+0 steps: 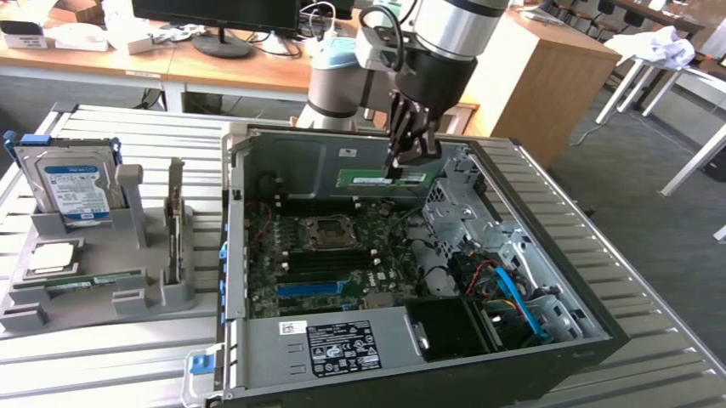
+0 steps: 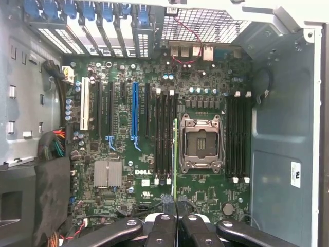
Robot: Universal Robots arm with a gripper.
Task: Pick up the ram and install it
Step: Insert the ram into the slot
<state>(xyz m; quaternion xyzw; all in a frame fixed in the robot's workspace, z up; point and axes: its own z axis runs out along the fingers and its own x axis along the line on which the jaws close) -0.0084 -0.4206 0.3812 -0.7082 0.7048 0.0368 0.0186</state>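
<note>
**Current step: transport and alignment over the board.**

1. Claw state. The gripper is clenched on the ram, gripping the stick near the middle of its upper edge. The stick hangs on edge, level, directly below the claw.
2. Position of the part. The ram is airborne inside the open computer case, above the motherboard and touching nothing else. It is not yet seated.
3. Alignment. In the wrist view the gripper looks straight down on the ram, which shows as a thin green line. That line runs parallel to the black memory slots beneath the claw. It appears to lie between that slot bank and the empty CPU socket. Whether it sits exactly over one slot cannot be told.
4. Requirement for seating (judgement). The stick's lower edge must sit squarely over one slot, with both ends level. A small sideways correction towards the slot bank seems needed, then a straight, even descent. A tilted stick would bind in the slot.
</note>
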